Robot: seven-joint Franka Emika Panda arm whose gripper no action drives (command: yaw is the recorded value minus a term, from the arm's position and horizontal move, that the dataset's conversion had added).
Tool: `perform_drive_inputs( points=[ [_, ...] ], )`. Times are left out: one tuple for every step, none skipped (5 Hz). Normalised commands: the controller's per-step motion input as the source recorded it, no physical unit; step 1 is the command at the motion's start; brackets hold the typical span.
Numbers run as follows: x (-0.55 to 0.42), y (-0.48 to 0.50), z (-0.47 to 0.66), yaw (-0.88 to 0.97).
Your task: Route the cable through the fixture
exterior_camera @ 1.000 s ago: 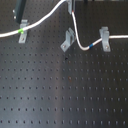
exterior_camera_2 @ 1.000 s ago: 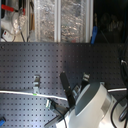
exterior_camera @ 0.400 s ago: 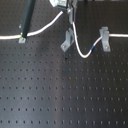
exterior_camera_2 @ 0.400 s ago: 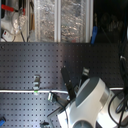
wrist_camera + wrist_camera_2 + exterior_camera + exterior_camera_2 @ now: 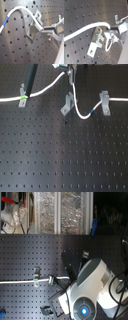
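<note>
The white cable [image 5: 46, 86] runs from the first exterior view's left, through an upright clip at its green band [image 5: 23, 98], and up to my gripper [image 5: 70, 74]. It then sags in a loop past its blue band [image 5: 92, 112] to the right clip. The fixture [image 5: 67, 104], a skewed grey bracket, stands just below the gripper. In both wrist views the gripper [image 5: 43, 29] [image 5: 110, 32] is shut on the cable [image 5: 23, 8] right beside the fixture's [image 5: 33, 28] forked top. I cannot tell whether the cable sits inside the fork.
Two upright grey clips [image 5: 22, 95] [image 5: 105, 102] stand on the black perforated board [image 5: 60, 159]. A dark rod [image 5: 31, 81] slants down near the left clip. In the second exterior view the bulky white arm [image 5: 92, 284] partly hides the gripper and the fixture.
The gripper has come down toward the fixture with the cable in it. The loop toward the right clip sags lower, and the arm has shifted left in the second exterior view.
</note>
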Motion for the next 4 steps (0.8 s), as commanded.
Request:
perform_drive_inputs(
  points=[
    [-0.554,0.115,0.05,0.09],
    [0.017,-0.032,0.0,0.0],
    [-0.127,0.049,0.25,0.0],
    [-0.211,0.156,0.75,-0.05]
  ],
)
